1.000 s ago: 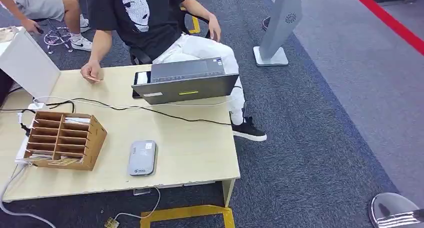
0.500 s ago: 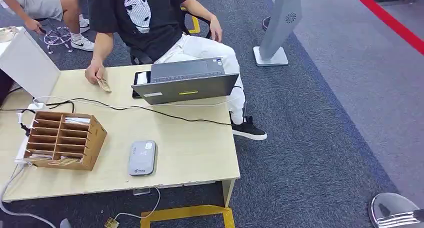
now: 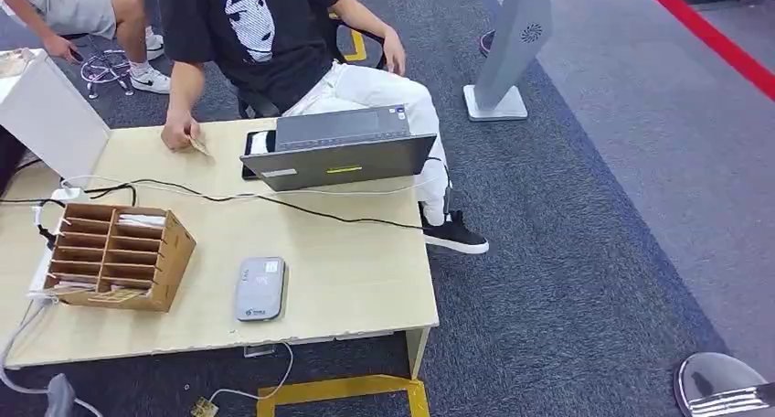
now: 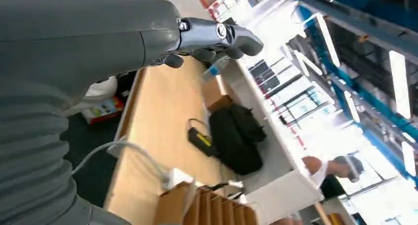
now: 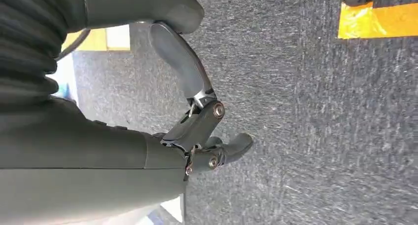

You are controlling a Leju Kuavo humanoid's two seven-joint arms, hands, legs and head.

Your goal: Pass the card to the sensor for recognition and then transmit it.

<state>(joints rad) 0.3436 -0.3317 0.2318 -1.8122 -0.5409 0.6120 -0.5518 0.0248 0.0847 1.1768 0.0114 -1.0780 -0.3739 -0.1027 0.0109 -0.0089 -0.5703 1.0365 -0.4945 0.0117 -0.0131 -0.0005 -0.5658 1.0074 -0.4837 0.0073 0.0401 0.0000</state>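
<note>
the card [image 3: 197, 146] is in a person's hand [image 3: 179, 133] at the far edge of the tabletop [image 3: 347, 280], beside the laptop [image 3: 338, 148]. the sensor [image 3: 260, 289] lies near the front edge. left hand [image 4: 212, 37] and right hand [image 5: 207, 136] hold nothing, fingers loosely apart.

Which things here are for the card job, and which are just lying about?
For the job:
grey sensor
wooden card rack
card that the person holds

Just lying about:
laptop
white box
black bag
</note>
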